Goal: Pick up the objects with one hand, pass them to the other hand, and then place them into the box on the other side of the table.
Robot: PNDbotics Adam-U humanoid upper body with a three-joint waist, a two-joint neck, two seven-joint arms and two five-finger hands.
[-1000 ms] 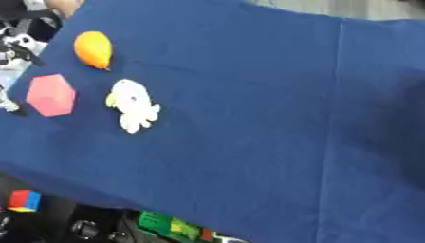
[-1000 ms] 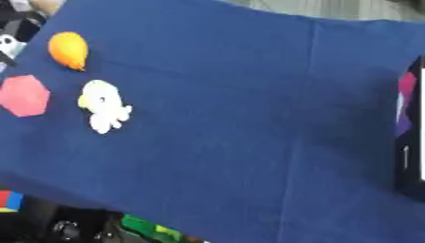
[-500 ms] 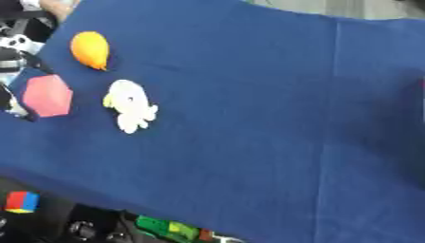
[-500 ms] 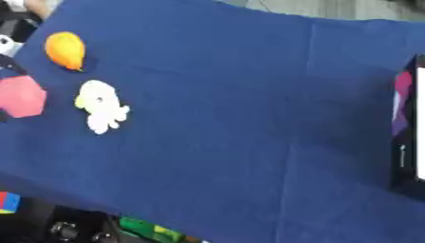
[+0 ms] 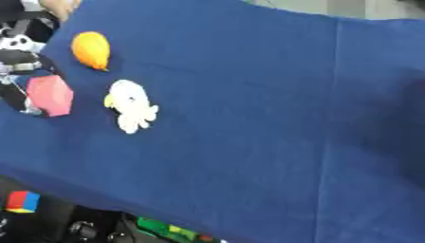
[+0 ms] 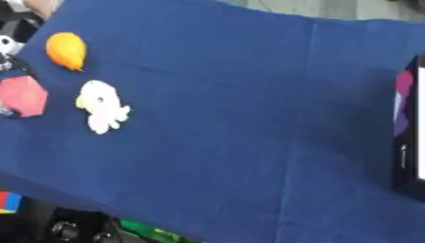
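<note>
lying nearest on the blue cloth [image 5: 249,118], the white toy [image 5: 129,105] sits untouched, and just left of it the pink block [image 5: 50,95] rests at the left hand [image 5: 18,71], whose fingers' state cannot be told. farther off lies the orange fruit [image 5: 91,49]. judging by this, nothing has reached the dark box [image 6: 410,133] at the right edge, so all three remain.

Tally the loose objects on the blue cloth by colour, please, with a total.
Orange: 1, the orange object
Pink: 1, the pink block, at the left hand
White: 1, the white toy
Total: 3
</note>
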